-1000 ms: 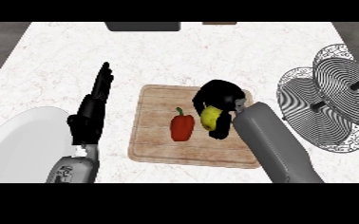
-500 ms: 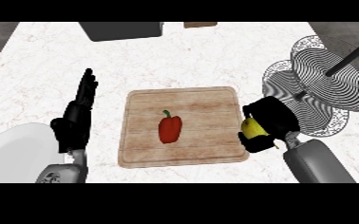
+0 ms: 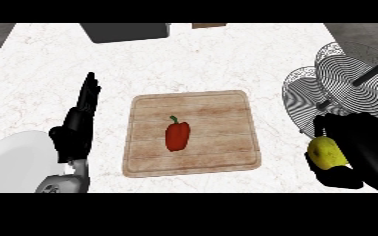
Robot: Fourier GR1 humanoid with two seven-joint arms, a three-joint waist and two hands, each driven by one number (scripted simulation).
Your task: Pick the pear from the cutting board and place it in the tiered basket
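Yellow pear (image 3: 327,152): off the board, held in the right hand (image 3: 359,139) at the view's lower right. The black fingers and thumb are curled round it, and only its left side shows. Pear and hand are over the white marble-patterned counter (image 3: 221,60), just right of the board and at the near edge of the basket's lower tier.

Tiered basket of dark wire (image 3: 298,96): stands at the right edge, two round tiers showing, the upper one farther back. Neither tier has anything in it.

Rectangular wooden cutting board (image 3: 221,115): lies flat at centre. One red bell pepper (image 3: 177,135) lies on it, left of the board's middle, green stem pointing away from the robot.

Left hand (image 3: 77,128): rests left of the board and apart from it, fingers straight and pointing up the view, holding nothing.

White rounded shape (image 3: 22,160): at the lower left edge, partly behind the left hand; possibly a plate, but too much is cut off to tell.

Dark grey box (image 3: 125,31) and small brown item (image 3: 209,25): at the counter's far edge.
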